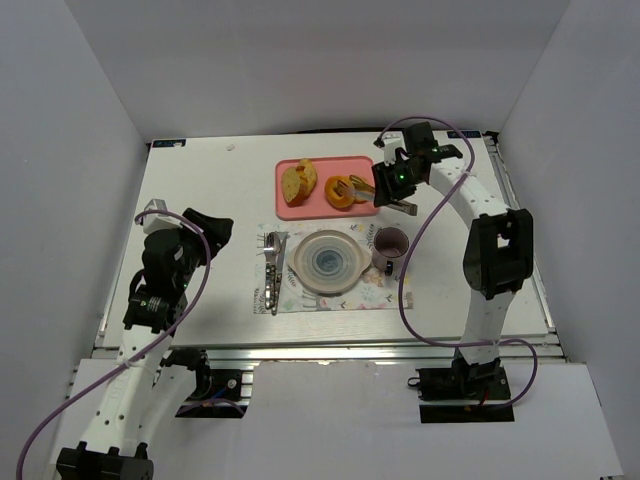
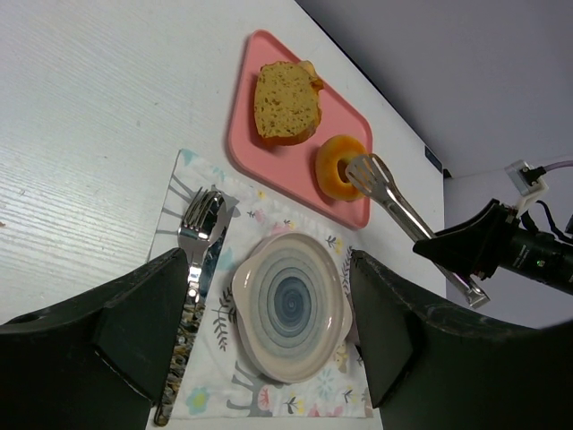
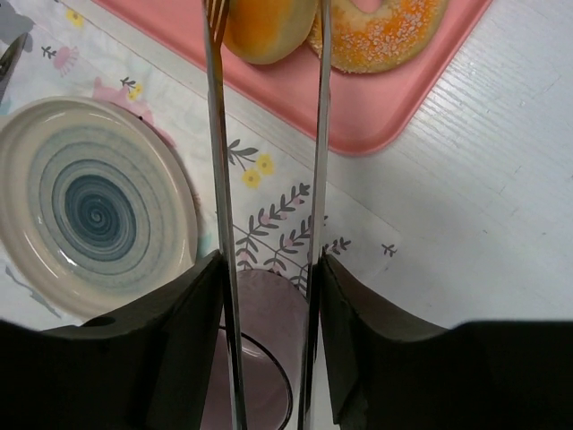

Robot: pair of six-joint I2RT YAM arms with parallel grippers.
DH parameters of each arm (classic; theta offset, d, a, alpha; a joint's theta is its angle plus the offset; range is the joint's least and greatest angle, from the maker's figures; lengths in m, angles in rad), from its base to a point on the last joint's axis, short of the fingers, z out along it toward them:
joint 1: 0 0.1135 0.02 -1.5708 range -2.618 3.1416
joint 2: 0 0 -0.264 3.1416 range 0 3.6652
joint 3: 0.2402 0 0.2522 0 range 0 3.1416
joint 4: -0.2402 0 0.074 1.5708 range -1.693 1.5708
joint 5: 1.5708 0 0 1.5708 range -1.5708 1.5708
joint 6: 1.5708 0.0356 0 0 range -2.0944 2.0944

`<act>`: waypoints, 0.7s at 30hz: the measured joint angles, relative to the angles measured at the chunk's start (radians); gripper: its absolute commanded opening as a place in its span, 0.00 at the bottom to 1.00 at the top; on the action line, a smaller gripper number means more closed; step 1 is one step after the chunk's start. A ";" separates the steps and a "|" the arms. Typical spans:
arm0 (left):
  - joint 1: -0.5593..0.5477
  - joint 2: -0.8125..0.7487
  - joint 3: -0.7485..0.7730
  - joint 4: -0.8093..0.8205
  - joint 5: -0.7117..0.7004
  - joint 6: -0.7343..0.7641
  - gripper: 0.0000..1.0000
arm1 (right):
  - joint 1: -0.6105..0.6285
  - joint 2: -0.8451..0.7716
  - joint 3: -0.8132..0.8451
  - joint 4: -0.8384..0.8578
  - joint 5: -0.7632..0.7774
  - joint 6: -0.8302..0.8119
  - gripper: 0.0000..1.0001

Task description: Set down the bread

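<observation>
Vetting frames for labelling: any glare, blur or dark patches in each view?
Top external: even light, soft shadows, no glare. Left wrist: bright glints on the fork and tongs; left claw dark. Right wrist: cup near the lens looks soft, tray sharp.

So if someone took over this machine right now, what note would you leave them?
Left gripper open, holding nothing, at the table's left side.
Right gripper shut on tongs, whose tips straddle one bagel on the pink tray.
Piece of bread lies beside it there.
Plate is empty, so nothing is placed yet.
Left to do: move bagel and bread, probably onto the plate.
</observation>
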 measured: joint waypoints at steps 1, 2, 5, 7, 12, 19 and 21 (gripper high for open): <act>0.000 0.000 0.000 0.000 0.000 0.000 0.82 | 0.000 -0.003 -0.004 0.002 -0.002 0.007 0.47; 0.000 0.000 0.000 0.000 0.000 0.000 0.82 | 0.000 -0.004 -0.008 0.003 -0.003 0.010 0.44; 0.000 -0.004 0.000 -0.002 -0.003 0.000 0.82 | 0.000 -0.004 -0.016 0.003 -0.008 0.024 0.25; 0.000 -0.010 0.000 -0.007 -0.006 0.000 0.82 | 0.000 -0.005 -0.016 0.003 -0.018 0.028 0.20; 0.000 -0.025 0.000 -0.020 -0.017 -0.003 0.82 | 0.000 -0.022 -0.016 0.005 -0.049 0.029 0.17; 0.000 -0.038 0.000 -0.026 -0.023 -0.007 0.82 | 0.000 -0.146 -0.012 -0.002 -0.174 0.004 0.14; 0.000 -0.043 0.000 -0.029 -0.024 -0.008 0.82 | 0.000 -0.195 -0.021 -0.007 -0.225 -0.014 0.14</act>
